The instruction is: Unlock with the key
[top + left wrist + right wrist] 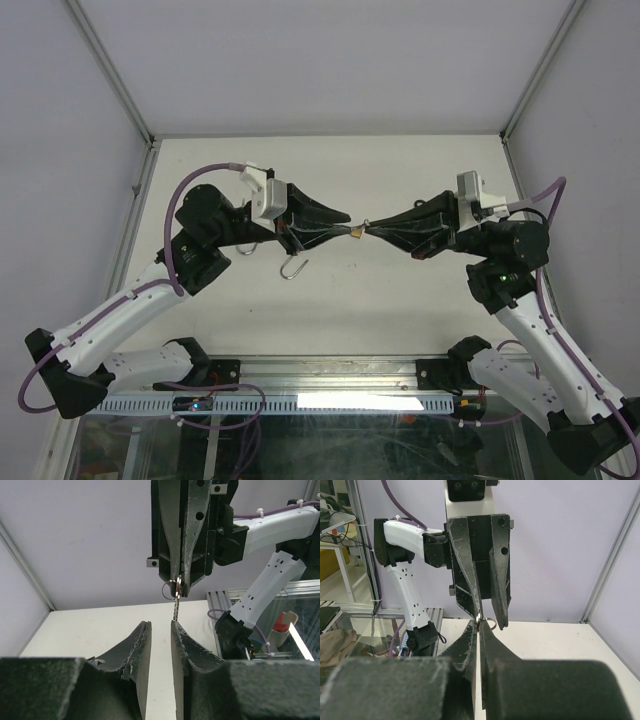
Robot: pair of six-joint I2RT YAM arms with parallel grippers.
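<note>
The two grippers meet tip to tip above the middle of the table. My right gripper [369, 228] [480, 625] is shut on the small key [357, 232] [175, 608] at its head. The blade points at the left gripper, and a silver key ring [170, 587] [491, 624] hangs at the right fingertips. My left gripper [346, 221] [161, 624] stands open with a narrow gap and nothing between its fingers. The blade's tip reaches the tip of its right finger [177, 630]. A silvery hook-shaped metal piece [293, 267] lies on the table under the left gripper.
White table [330, 320] enclosed by grey walls with metal corner posts [110, 70]. An aluminium rail [330, 372] runs along the near edge between the arm bases. A purple cable [185, 200] loops over the left arm.
</note>
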